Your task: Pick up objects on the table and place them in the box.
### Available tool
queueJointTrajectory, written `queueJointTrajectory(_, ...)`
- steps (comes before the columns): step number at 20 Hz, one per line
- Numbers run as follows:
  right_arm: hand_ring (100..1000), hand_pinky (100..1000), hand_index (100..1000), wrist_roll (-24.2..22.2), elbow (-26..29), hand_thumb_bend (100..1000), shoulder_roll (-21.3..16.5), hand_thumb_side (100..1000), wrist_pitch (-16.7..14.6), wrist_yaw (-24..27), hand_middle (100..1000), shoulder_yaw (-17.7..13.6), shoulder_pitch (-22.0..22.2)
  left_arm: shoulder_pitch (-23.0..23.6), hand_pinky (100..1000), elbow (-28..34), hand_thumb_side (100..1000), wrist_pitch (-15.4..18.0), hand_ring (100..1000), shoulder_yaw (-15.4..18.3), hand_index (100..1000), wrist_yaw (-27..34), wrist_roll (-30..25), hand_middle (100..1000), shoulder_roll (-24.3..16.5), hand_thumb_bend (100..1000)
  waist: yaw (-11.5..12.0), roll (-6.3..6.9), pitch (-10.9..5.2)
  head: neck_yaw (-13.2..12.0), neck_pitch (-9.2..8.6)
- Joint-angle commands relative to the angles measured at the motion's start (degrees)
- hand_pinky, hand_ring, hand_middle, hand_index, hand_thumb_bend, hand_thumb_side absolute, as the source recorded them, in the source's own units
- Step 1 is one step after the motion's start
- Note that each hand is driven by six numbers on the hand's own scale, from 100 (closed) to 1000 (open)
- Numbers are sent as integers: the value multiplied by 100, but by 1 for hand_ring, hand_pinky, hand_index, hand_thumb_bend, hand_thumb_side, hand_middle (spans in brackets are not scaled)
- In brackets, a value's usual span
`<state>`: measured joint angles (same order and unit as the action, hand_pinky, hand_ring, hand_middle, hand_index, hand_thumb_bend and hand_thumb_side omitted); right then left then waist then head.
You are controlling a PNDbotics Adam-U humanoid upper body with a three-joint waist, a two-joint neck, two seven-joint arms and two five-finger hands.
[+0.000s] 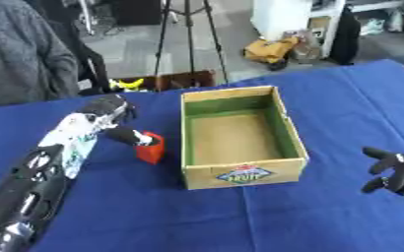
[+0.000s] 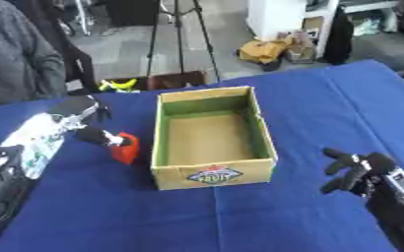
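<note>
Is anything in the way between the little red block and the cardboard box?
Only the box's own near side wall. The small red block sits on the blue cloth just left of the open cardboard box, with the left hand on it, so it must go up over that wall.

One cardboard box [image 1: 240, 172] sits on the table, open at the top, with one printed label [image 1: 243, 174] on its near wall. One red object [image 1: 151, 148] stands just beside the box's left wall. One blue cloth [image 1: 240, 221] covers the table. Two robot hands show: one left hand [image 1: 111, 115] at the red object, and one right hand [image 2: 353, 173] near the lower right corner.
</note>
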<state>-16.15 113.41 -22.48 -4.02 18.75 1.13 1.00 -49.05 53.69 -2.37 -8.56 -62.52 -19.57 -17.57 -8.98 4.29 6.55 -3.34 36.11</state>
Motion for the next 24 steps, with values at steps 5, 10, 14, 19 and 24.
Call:
queueJointTrajectory(5,954,570,465,-37,118,100,-118,906,-7,23,579,7,-68,-121,834,-103,605,-134,381,112,705,-429,141,523,48,729,-36,-18,-43,-6,-75)
queueJointTrajectory(10,954,570,465,-41,118,100,-113,906,-16,14,579,9,-76,-87,818,-232,615,-253,382,153,701,-514,235,522,85,710,-50,-22,-25,-3,-84)
queueJointTrajectory(14,954,570,465,-45,118,100,-108,905,-24,3,579,10,-83,-69,800,-297,624,-268,377,152,694,-508,237,516,101,697,-53,-26,-9,10,-86)
queueJointTrajectory(19,954,570,465,-46,118,100,-101,905,-30,-11,579,9,-81,-38,769,-325,591,-258,358,135,661,-529,166,490,105,641,-37,-33,2,24,-89)
queueJointTrajectory(24,954,570,465,-44,118,100,-94,907,-36,-16,579,5,-81,8,752,-375,565,-239,337,119,631,-530,69,467,117,586,-28,-41,13,36,-96)
